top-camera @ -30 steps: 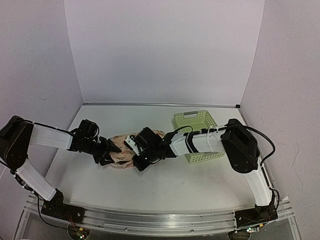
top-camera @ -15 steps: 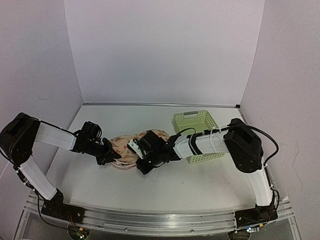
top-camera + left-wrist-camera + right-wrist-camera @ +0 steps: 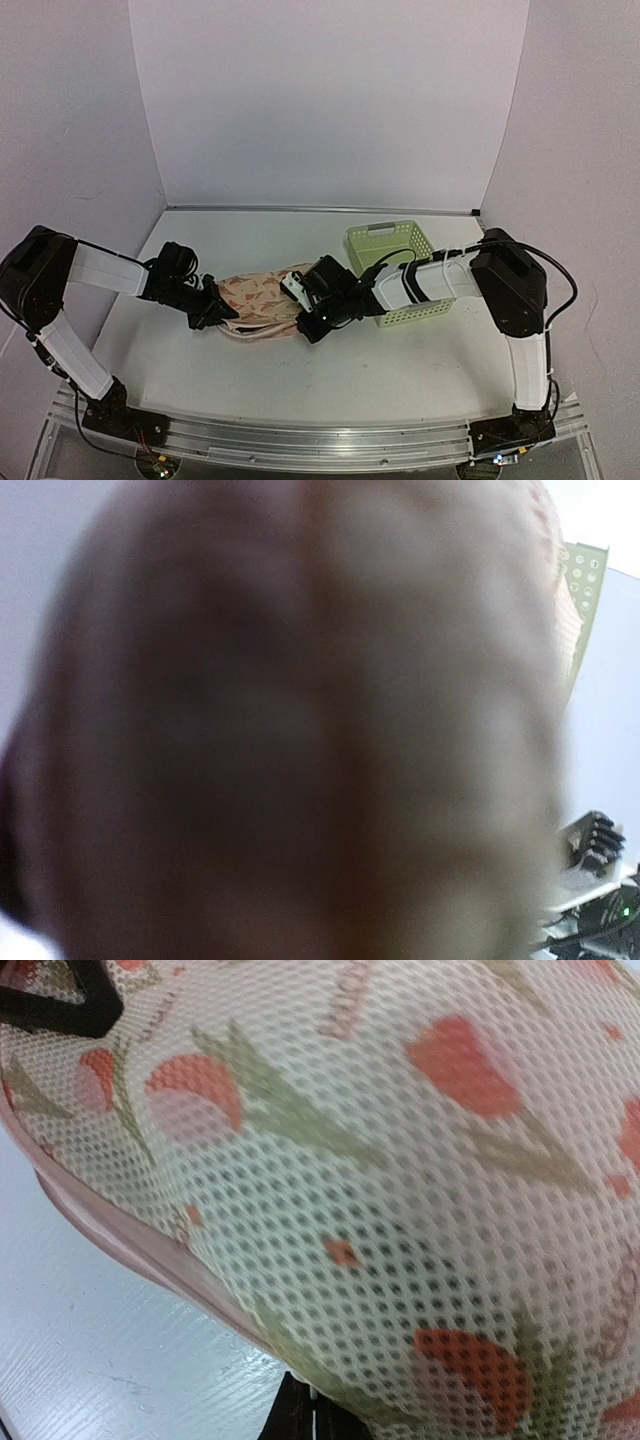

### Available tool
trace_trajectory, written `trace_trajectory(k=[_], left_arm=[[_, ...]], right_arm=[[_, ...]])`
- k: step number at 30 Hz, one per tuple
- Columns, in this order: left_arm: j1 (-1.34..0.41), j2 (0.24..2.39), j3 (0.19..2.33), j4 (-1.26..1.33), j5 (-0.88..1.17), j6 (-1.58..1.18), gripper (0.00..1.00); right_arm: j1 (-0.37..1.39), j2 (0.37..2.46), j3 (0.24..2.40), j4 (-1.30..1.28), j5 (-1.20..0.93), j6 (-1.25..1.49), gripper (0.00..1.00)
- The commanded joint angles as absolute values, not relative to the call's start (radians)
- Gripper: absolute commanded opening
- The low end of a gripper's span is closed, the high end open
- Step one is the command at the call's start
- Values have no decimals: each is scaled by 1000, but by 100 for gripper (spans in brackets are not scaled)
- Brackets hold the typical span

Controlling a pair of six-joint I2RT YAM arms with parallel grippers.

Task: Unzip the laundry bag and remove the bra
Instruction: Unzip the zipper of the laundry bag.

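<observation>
Laundry bag (image 3: 262, 300) lies on the table (image 3: 400, 365), long axis left-right, strung between both grippers. Left gripper (image 3: 217, 312) looks clamped on its left end (its wrist cam shows only blurred fabric, so I'm going by the top view). Right gripper (image 3: 312, 322) is fully closed at the bag's right end, tips against the seam; can't tell if the zip pull is in them. Bra not visible, presumably zipped inside. My read: left arm anchors, right arm pulls along the axis.
</observation>
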State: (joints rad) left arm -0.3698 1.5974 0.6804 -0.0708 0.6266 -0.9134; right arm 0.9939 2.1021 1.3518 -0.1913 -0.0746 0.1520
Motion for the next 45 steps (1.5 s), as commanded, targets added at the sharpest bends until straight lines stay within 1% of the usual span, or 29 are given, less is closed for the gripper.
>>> trace_trajectory(k=[1, 6, 10, 15, 20, 31, 35, 37, 41, 45], left_arm=[[-287, 1553, 688, -209, 590, -798, 0], [-220, 1535, 709, -283, 599, -698, 0], [-202, 1552, 747, -326, 593, -649, 0], [-193, 1599, 809, -341, 603, -622, 0], [-192, 1684, 939, -362, 601, -589, 0], [-192, 1963, 1305, -461, 619, -539, 0], [-192, 1996, 1373, -501, 642, -502, 1], [-192, 1980, 1378, -541, 618, -464, 9], [-192, 1916, 1354, -603, 574, -405, 34], [-191, 1839, 1311, -624, 550, -402, 50]], right_arm=[[946, 2017, 1301, -201, -27, 143, 0], [925, 1982, 1243, -198, -16, 154, 0], [923, 1952, 1202, -197, -15, 160, 0], [929, 1909, 1155, -173, -81, 181, 0], [979, 1896, 1150, -161, -107, 198, 0], [1059, 1892, 1158, -161, -122, 250, 0], [1062, 1934, 1210, -167, -111, 280, 0], [1062, 1961, 1248, -184, -94, 283, 0], [1063, 2010, 1334, -214, -82, 287, 0], [1062, 2056, 1417, -253, -65, 295, 0]])
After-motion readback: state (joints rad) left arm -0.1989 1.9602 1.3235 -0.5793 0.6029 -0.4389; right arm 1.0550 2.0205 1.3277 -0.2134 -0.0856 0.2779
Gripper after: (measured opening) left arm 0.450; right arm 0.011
